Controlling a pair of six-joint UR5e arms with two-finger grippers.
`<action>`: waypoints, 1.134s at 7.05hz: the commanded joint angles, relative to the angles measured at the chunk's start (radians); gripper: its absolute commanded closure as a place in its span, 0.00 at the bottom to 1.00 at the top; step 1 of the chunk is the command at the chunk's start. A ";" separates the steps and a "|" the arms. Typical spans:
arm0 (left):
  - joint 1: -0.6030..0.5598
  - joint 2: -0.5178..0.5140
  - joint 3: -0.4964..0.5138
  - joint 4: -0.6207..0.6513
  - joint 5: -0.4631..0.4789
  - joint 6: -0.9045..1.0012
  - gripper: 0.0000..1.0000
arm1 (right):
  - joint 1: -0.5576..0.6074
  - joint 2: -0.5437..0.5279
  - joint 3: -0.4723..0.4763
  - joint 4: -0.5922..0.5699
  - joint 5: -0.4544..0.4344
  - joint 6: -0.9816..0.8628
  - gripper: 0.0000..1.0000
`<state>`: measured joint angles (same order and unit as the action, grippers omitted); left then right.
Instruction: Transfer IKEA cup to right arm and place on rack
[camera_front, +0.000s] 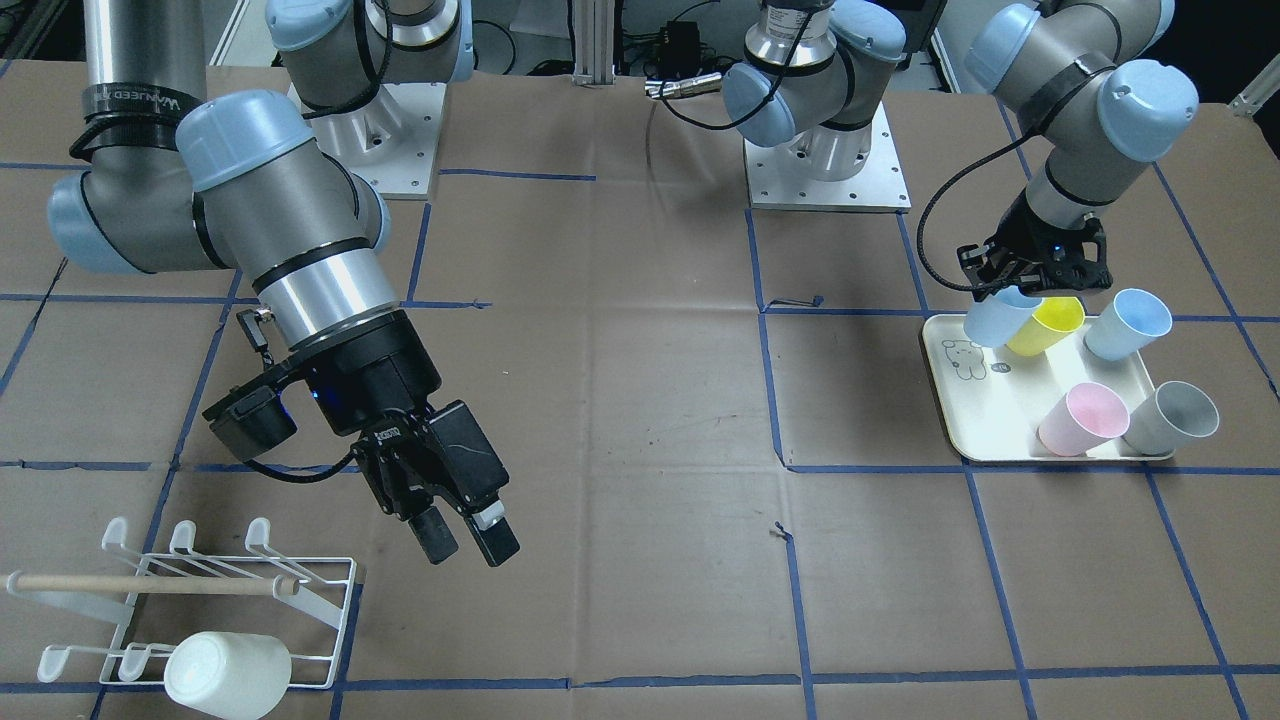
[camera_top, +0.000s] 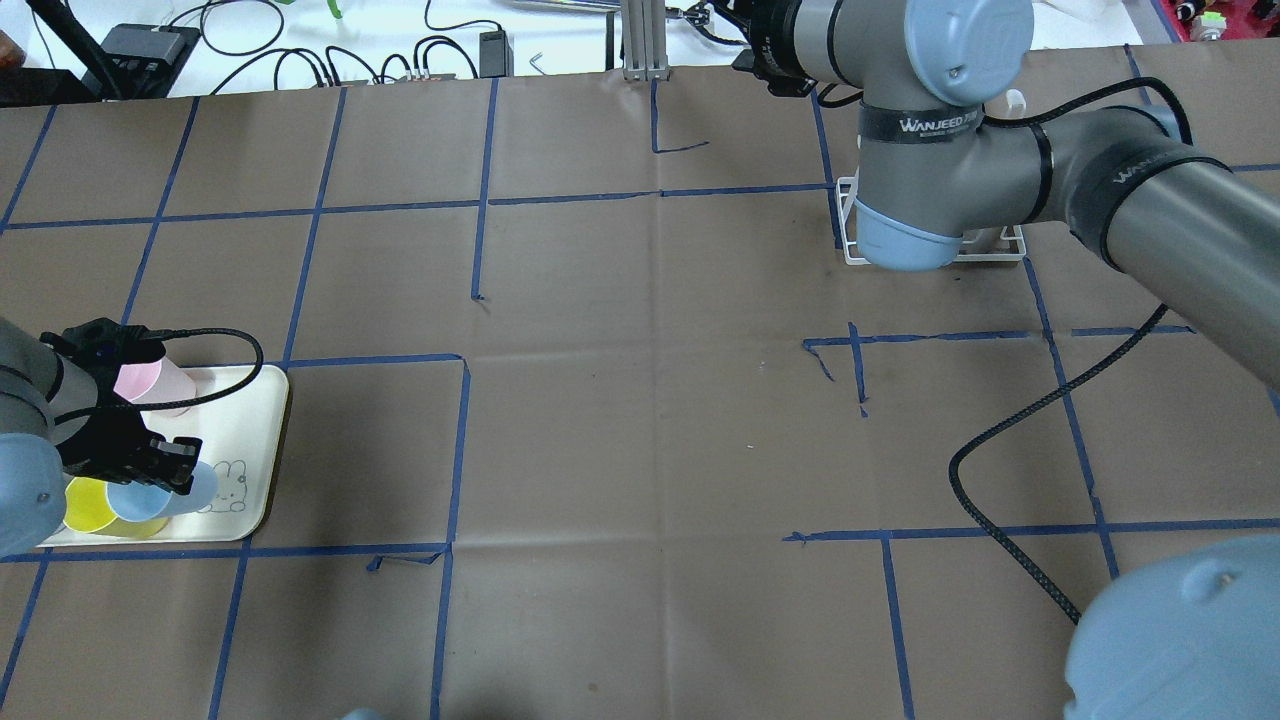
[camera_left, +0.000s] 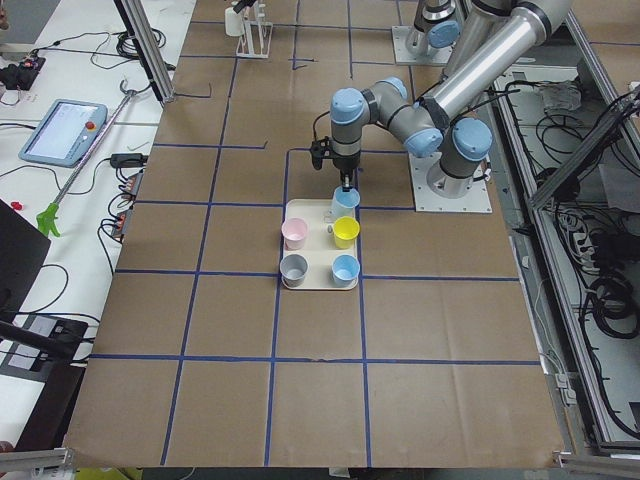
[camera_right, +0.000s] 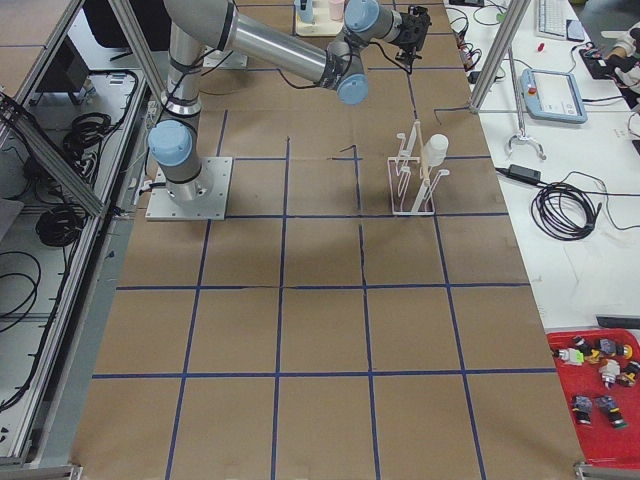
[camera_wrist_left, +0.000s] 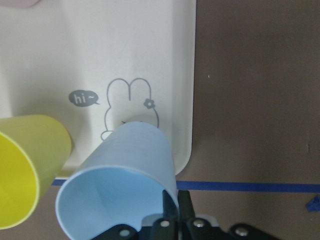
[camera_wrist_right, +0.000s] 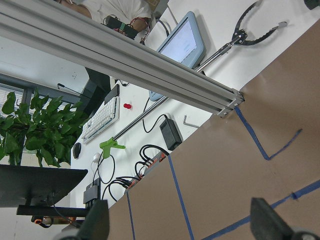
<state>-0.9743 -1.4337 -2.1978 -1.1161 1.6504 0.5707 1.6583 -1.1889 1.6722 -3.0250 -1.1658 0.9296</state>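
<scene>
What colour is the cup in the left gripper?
Light blue. The cup shows best in the left wrist-mounted view.

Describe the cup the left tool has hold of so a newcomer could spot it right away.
Find the cream tray with the bunny drawing, on the robot's left. The target is the light-blue cup at the tray's bunny end, beside the yellow cup. Unlike the other light-blue cup, it is pinched at its rim by the left tool.
</scene>
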 joint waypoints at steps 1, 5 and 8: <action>-0.032 -0.023 0.250 -0.246 -0.050 -0.046 1.00 | 0.000 0.000 0.001 0.000 0.000 0.000 0.00; -0.101 -0.091 0.516 -0.395 -0.193 -0.036 1.00 | 0.000 0.000 0.000 0.000 0.000 0.000 0.00; -0.125 -0.154 0.520 -0.156 -0.517 0.023 1.00 | 0.000 0.000 0.000 0.000 0.000 0.000 0.00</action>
<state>-1.0903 -1.5610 -1.6798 -1.3692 1.2689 0.5756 1.6582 -1.1888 1.6721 -3.0250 -1.1658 0.9296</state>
